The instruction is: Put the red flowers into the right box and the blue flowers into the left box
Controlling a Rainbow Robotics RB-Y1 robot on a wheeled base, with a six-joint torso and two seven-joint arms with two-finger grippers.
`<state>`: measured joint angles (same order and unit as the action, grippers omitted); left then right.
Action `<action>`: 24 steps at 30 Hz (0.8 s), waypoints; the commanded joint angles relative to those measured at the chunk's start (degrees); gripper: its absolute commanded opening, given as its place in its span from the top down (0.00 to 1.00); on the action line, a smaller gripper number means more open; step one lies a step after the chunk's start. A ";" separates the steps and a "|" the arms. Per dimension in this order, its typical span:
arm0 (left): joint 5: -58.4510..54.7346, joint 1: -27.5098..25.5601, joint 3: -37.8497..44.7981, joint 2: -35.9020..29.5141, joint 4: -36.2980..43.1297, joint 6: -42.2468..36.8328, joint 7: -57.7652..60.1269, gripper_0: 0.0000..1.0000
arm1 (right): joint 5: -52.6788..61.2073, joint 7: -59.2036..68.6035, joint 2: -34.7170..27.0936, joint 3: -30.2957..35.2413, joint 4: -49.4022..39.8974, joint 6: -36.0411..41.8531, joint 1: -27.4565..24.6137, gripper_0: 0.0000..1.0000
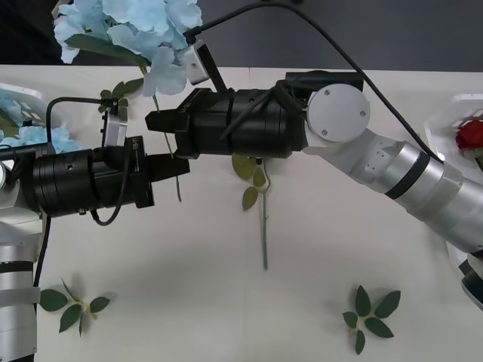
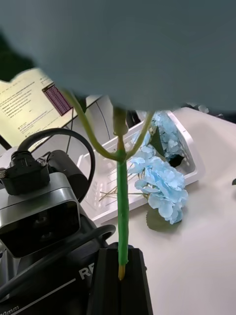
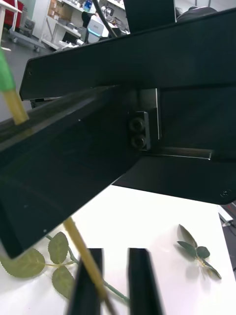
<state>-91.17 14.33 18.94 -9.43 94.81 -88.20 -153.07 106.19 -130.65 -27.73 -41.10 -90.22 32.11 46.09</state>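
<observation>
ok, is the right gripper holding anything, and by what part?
Yes: the right gripper holds a blue flower by its lower stem, pinched between its fingers. The left gripper is almost shut nearby.

Left pincer (image 3: 117,280) fingers parted beneath the right pincer's black body (image 3: 123,128).

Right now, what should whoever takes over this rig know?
Right gripper: shut on a blue flower by its stem, raised near the left box.
Left gripper: just below the right one.
Done: other blue flowers in the left box; one red flower in the right box.
Left: box the held flower. A leafy stem lies mid-table, its head hidden.
</observation>
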 commanded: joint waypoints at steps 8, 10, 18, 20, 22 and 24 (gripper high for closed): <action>-0.94 0.61 1.19 -0.59 1.60 0.13 -1.93 1.00 | 1.22 3.82 -1.62 -0.21 -1.01 -0.56 2.87 0.09; -1.11 0.43 1.36 -0.59 1.60 0.13 -1.93 1.00 | 1.39 3.82 -1.80 -0.21 -1.01 -0.56 2.87 0.07; -3.05 -0.80 2.07 -1.03 1.60 0.13 -1.93 1.00 | 2.01 4.61 -2.76 -0.21 -1.01 -1.79 2.87 0.07; -4.10 -1.24 2.24 -1.65 1.69 0.13 -1.93 1.00 | 2.45 4.88 -3.55 -0.21 -1.01 -1.79 2.87 0.07; -4.98 -1.67 2.51 -2.35 1.69 0.13 -1.93 1.00 | 3.15 5.05 -4.70 -0.21 -1.28 -1.44 2.87 0.07; -5.86 -2.11 2.77 -3.49 1.78 0.22 -1.93 1.00 | 4.73 5.32 -6.37 -0.12 -1.28 0.58 2.87 0.07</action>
<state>-95.64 13.93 21.07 -10.07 94.81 -88.18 -153.07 109.28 -127.81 -30.93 -41.11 -90.22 30.69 46.11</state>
